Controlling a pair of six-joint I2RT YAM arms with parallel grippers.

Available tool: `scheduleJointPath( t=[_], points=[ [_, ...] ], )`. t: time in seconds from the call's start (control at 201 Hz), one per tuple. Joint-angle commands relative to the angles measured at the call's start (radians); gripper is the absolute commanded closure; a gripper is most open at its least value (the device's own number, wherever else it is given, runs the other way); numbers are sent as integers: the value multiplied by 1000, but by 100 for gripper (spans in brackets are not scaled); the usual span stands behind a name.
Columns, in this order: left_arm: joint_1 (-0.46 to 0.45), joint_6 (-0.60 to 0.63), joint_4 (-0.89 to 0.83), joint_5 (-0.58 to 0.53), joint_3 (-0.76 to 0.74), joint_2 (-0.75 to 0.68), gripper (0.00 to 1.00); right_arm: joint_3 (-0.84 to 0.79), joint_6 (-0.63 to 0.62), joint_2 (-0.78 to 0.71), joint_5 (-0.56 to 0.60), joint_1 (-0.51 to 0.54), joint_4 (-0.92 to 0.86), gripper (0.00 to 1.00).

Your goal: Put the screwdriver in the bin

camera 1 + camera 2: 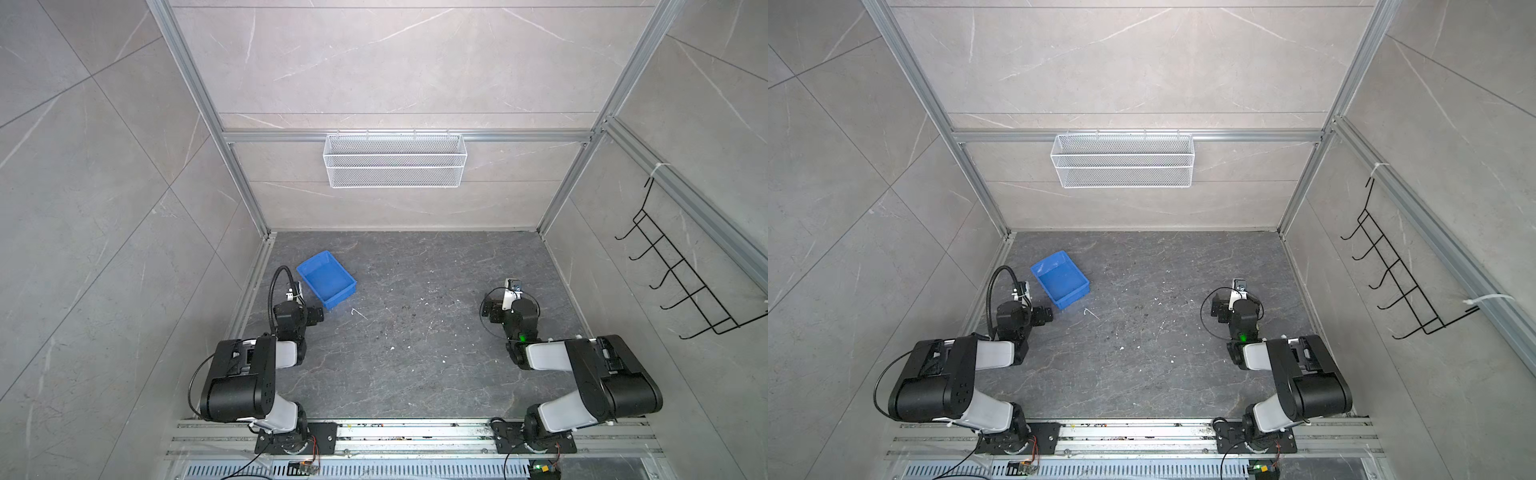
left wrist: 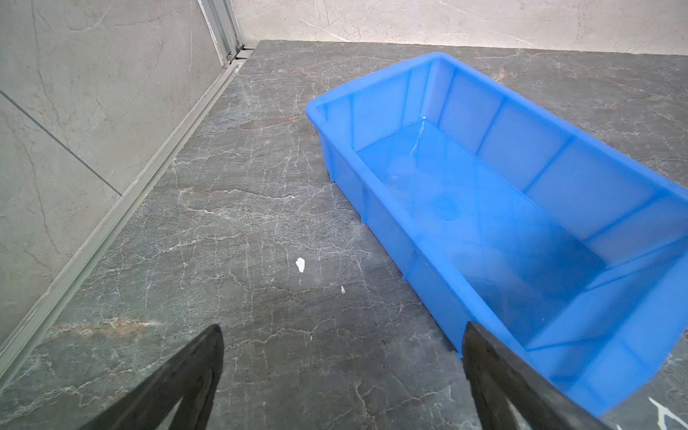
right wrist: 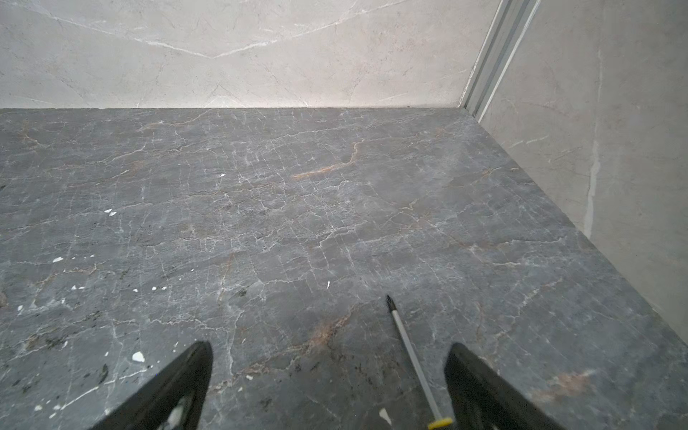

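The screwdriver (image 3: pixel 410 350) lies flat on the dark marble floor in the right wrist view. Its thin grey shaft runs between my right gripper's fingers, close to one of them, with the dark tip pointing away and a yellow band at the frame's edge. Its handle is out of view, and in both top views the right arm hides it. My right gripper (image 3: pixel 329 345) is open around the shaft without touching it. The bin (image 1: pixel 326 278) (image 1: pixel 1060 279) is a blue tray standing empty at the left. My left gripper (image 2: pixel 342 327) is open beside the bin's long wall (image 2: pixel 391 238).
A white wire mesh basket (image 1: pixel 395 160) hangs on the back wall. A black hook rack (image 1: pixel 681 270) is fixed to the right wall. Pale walls with aluminium rails close in the floor on three sides. White flecks dot the floor (image 1: pixel 415 332).
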Motion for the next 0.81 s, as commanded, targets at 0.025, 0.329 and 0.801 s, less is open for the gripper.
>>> scheduleJointPath(
  t=[0.025,0.329,0.801],
  points=[
    [3,-11,31,14,13,-8,0,16,5,6,-3,-1,10,1],
    [3,-11,31,15,13,-9,0,16,4,6,-2,-1,10,1],
    [-2,-1,49,13,-5,-24,0,12,4,2,-7,-1,16,1]
  ],
)
